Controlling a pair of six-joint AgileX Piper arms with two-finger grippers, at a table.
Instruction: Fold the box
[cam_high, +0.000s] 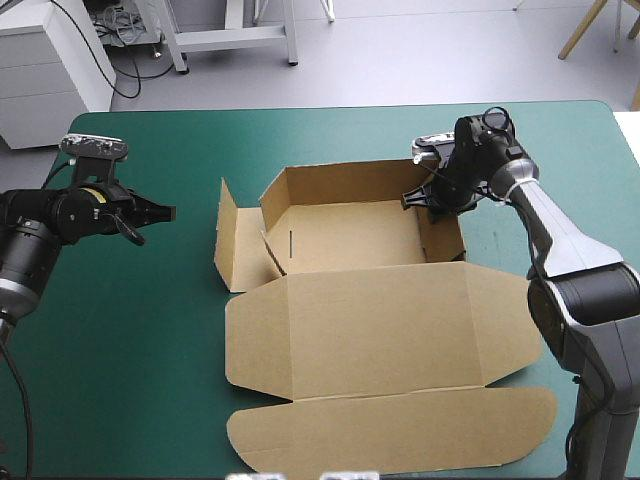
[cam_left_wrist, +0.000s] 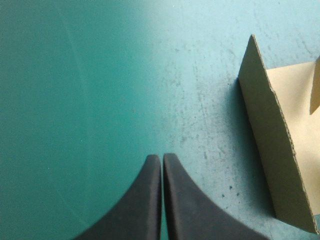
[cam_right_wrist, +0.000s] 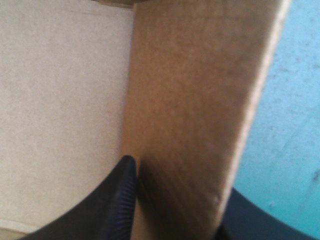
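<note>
The brown box (cam_high: 370, 320) lies mid-table as an open tray, its lid and front flap flat toward the near edge. The back wall and right wall (cam_high: 441, 238) stand up. The left side flap (cam_high: 230, 240) leans outward, half raised. My right gripper (cam_high: 432, 205) straddles the right wall (cam_right_wrist: 195, 125): one black finger (cam_right_wrist: 117, 200) is inside the tray, the other outside, closing on the board. My left gripper (cam_high: 165, 212) hovers left of the box, shut and empty (cam_left_wrist: 161, 157). The left flap's edge (cam_left_wrist: 280, 150) stands ahead of it and to one side.
The lid's front flap (cam_high: 400, 430) reaches almost to the table's near edge. A strip of teal-green cover (cam_high: 190, 230) separates the left gripper from the box. The right arm (cam_high: 570, 260) runs along the table's right side.
</note>
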